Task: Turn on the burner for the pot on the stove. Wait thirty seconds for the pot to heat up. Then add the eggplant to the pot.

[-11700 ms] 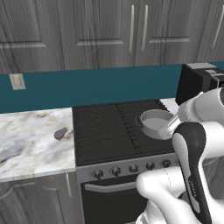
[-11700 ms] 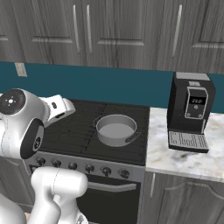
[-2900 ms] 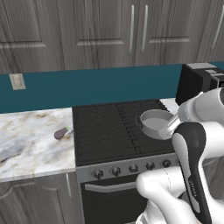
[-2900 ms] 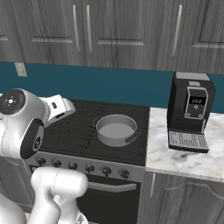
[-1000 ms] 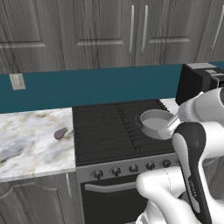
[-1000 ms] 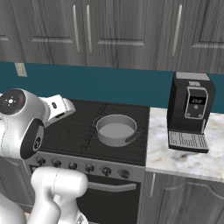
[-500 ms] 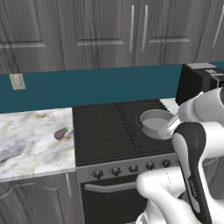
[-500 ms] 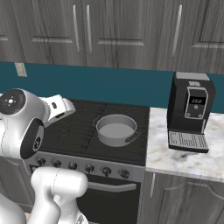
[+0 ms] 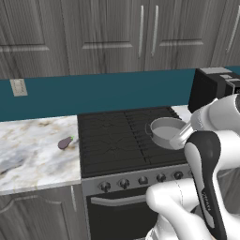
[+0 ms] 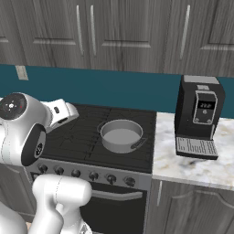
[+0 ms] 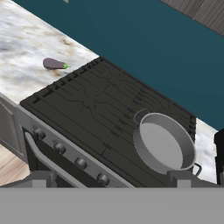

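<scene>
Hand view: one pot (image 11: 164, 142), one eggplant (image 11: 54, 64) (on the counter (image 11: 26, 48)), end effector (image 11: 109, 179) wide open, empty.

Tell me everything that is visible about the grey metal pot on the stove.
The round, shallow grey metal pot has no lid and looks empty, its smooth inner bottom showing. Two small loop handles stick out from opposite sides. It stands upright on the black grated cooktop, on the right part of it, toward the side of the black coffee machine. Only the grate touches it.
</scene>
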